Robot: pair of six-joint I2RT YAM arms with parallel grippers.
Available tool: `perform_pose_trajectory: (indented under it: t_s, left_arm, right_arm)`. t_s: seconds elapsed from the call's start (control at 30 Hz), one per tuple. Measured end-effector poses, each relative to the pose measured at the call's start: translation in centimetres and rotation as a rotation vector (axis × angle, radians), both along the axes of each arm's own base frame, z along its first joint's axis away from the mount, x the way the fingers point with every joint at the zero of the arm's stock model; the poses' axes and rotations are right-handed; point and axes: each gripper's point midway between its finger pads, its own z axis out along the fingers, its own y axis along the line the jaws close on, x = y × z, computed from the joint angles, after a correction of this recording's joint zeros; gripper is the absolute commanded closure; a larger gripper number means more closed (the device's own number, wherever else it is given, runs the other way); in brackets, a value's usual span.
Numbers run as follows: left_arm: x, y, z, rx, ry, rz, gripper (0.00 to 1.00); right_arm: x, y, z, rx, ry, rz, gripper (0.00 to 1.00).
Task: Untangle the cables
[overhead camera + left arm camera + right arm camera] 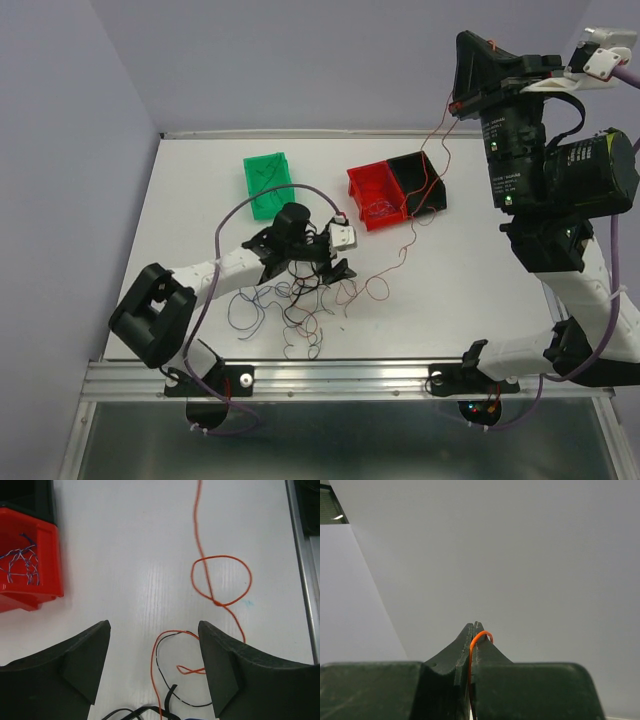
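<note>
Cables [298,300] in red, orange, black and blue-purple lie as a loose, curly tangle on the white table [480,280], near its front edge and left of centre, with single strands trailing out toward the front rail. The left gripper [338,268] hangs low over the right side of this tangle, its jaws wide apart and holding nothing; the left wrist view shows orange and black strands on the table between and below its fingers [82,660]. The right gripper [474,628] is raised high above the table's far right corner, jaws pressed together on one orange cable [480,635], a bend of which curls out over the fingertips. From there that strand drops in two lengths across the black bin [400,163] and runs over the table in loops back toward the tangle. A red bin [355,185] stands touching the black one on its left and has thin blue-purple wires inside. A green bin [249,180] stands apart, further left, just behind the left arm's wrist.
</note>
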Motion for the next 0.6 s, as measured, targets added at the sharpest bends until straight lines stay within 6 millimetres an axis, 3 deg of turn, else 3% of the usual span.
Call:
perform_pose_trajectory:
  t_s: [0.1,0.17,0.3,0.47,0.6]
  left_arm:
    - [1.2,-0.7,-1.2,0.03,-0.008,0.037,0.21]
    - [1.5,-1.3,-3.1,0.074,0.009,0.05,0.21]
    - [0.8,-1.4,-4.9,0.122,0.033,0.04,0.2]
    - [0.5,-1.2,-2.9,0.077,-0.011,0.038,0.2]
    - [1.2,-0.2,0.1,0.005,-0.067,0.086,0.2]
  right_arm:
    - [-0.1,-0.1,0.3,0.008,-0.006,0.001,0.99]
    - [-0.1,0.0,0.7,0.014,-0.012,0.002,1.0]
    - [0.0,0.0,1.2,0.021,-0.019,-0.002,1.0]
    - [0.0,-0.1,1.2,0.009,-0.02,-0.014,1.0]
    - [0.0,-0.1,1.2,0.006,-0.021,-0.015,1.0]
